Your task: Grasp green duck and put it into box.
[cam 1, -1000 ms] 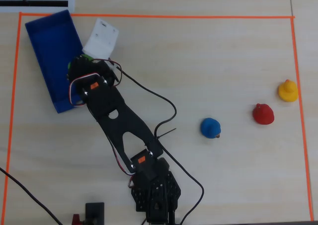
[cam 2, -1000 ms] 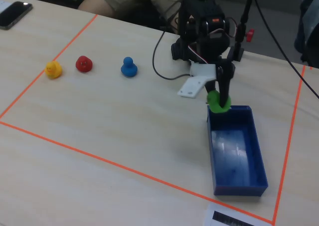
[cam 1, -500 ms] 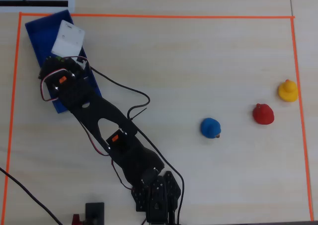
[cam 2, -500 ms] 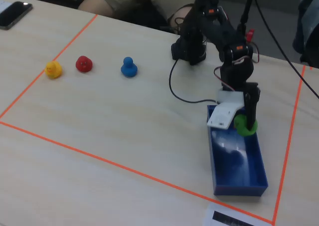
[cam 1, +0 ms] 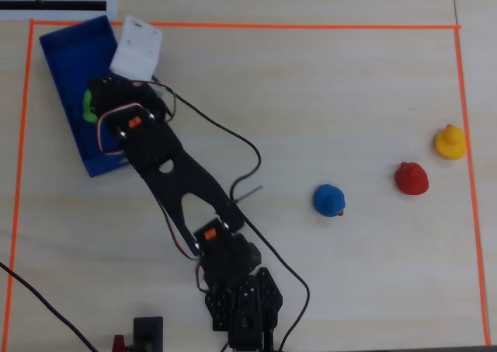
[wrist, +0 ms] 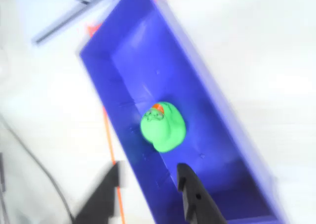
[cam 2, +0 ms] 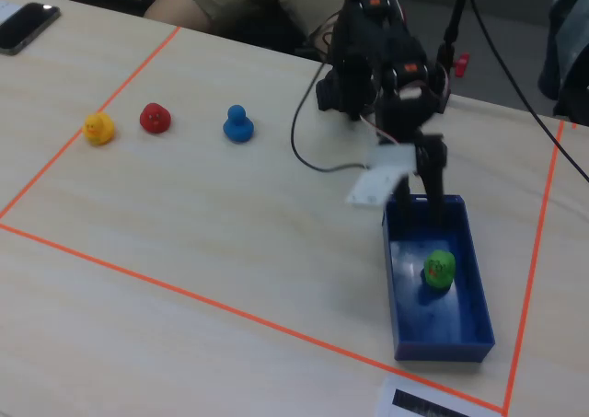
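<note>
The green duck [wrist: 163, 126] sits on the floor of the dark-blue box [wrist: 217, 130], free of the fingers. In the wrist view my gripper [wrist: 148, 172] is open and empty just short of the duck. Both fingers are over the box's inside. The fixed view shows the duck [cam 2: 439, 268] in the middle of the box [cam 2: 442, 351], with my gripper [cam 2: 419, 189] raised over the box's far end. In the overhead view the arm hides most of the duck [cam 1: 89, 104] in the box [cam 1: 66, 60].
A blue duck [cam 1: 329, 200], a red duck [cam 1: 411, 178] and a yellow duck [cam 1: 450, 142] stand at the right of the table. Orange tape [cam 1: 233, 25] frames the work area. A black cable [cam 1: 233, 138] trails beside the arm. A phone [cam 2: 28, 26] lies at the table's corner.
</note>
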